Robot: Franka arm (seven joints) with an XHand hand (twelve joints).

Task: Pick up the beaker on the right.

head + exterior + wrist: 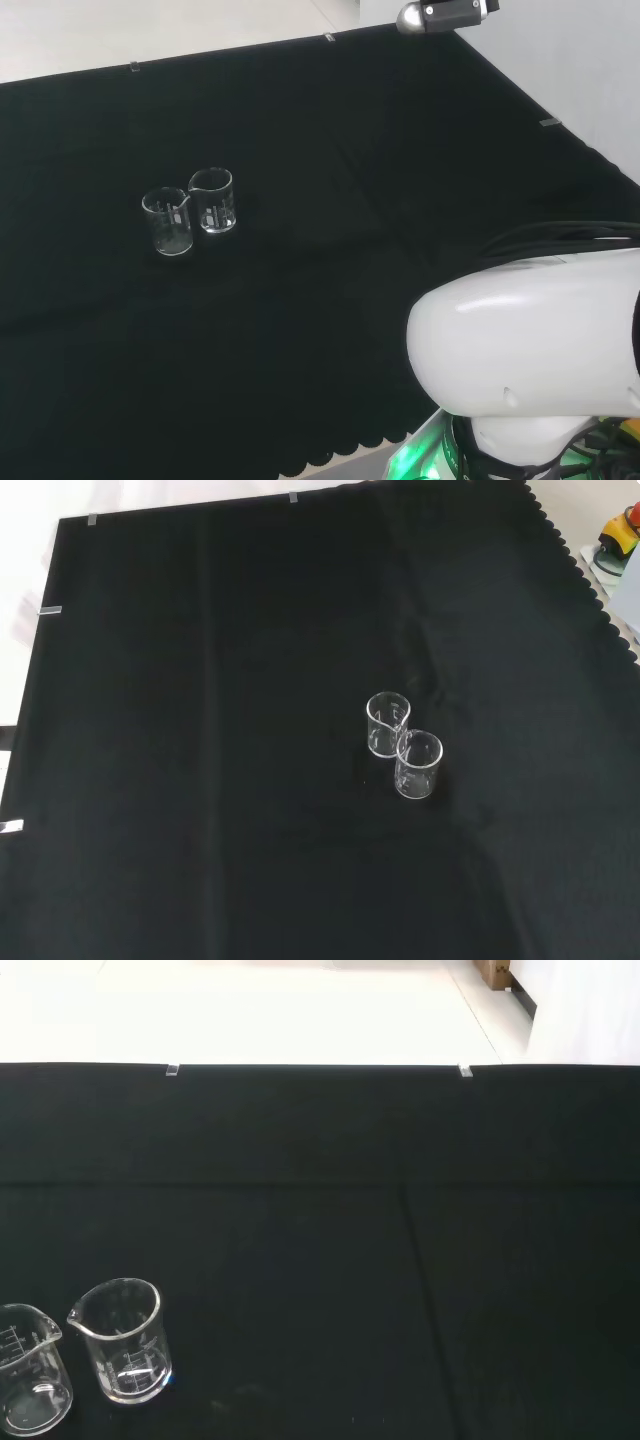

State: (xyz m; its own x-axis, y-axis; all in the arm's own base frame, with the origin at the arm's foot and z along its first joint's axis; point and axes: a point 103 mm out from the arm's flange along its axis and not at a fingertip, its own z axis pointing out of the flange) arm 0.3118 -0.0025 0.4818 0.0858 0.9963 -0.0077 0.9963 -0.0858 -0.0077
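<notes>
Two small clear glass beakers stand upright and touching on the black cloth. In the head view the right beaker point(212, 201) has its spout toward the left beaker point(168, 222), which stands slightly nearer. The front view places them right of centre, one beaker point(388, 724) farther off and the other beaker point(418, 764) nearer. Both look empty. In the wrist view they are close, a spouted beaker point(120, 1340) beside a second beaker point(25, 1380) that is cut by the picture's edge.
The arm's white link point(530, 350) bulks at the head view's lower right. The black cloth point(200, 780) ends in a scalloped edge point(585, 575) at the front view's right. Small tape tabs point(49, 610) mark its borders. A coloured object point(620, 530) sits off the cloth.
</notes>
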